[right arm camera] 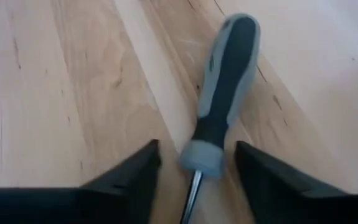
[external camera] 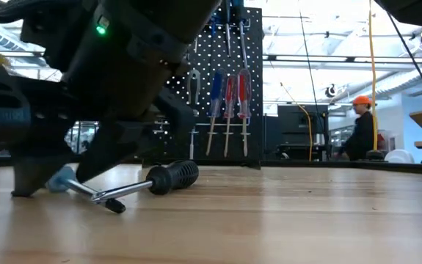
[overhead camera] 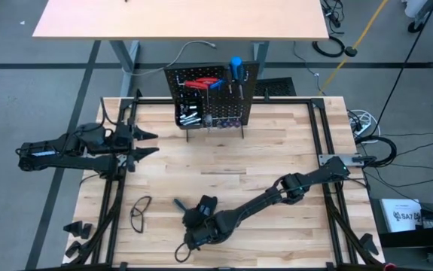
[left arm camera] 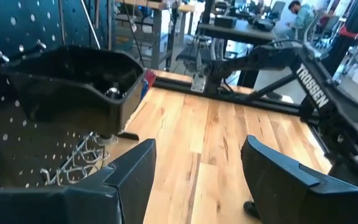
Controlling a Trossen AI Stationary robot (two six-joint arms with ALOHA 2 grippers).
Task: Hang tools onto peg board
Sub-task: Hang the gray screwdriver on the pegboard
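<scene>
My right gripper (right arm camera: 194,171) is low over the tabletop (overhead camera: 276,150) at about six o'clock in the overhead view, its two fingers (right arm camera: 126,177) set apart and straddling a screwdriver (right arm camera: 223,87). They bracket the collar where the grey-and-black handle meets the steel shaft; I see a gap on each side, so I judge nothing is clamped yet.

The screwdriver lies flat on the wood. From table height a second tool, with a ribbed black handle (external camera: 172,176) and a bright metal shaft, lies just beside my gripper; I cannot tell which of the two shows as the dark piece at my fingertips from above.

I expect the screwdriver to be stiff, light and a little handle-heavy. The rubbery handle should give my pads better friction than the slick shaft, so I would take it on the handle just behind the collar, across its width. It is round, so it may roll or swing shaft-down when lifted.

The peg board (overhead camera: 212,94) stands well away at twelve o'clock, already carrying red and blue handled tools (overhead camera: 198,84) and a small bin (left arm camera: 73,84).

My left gripper (overhead camera: 147,144) waits at nine o'clock, fingers spread, near the board.

A pair of glasses (overhead camera: 140,211) lies at seven o'clock.
</scene>
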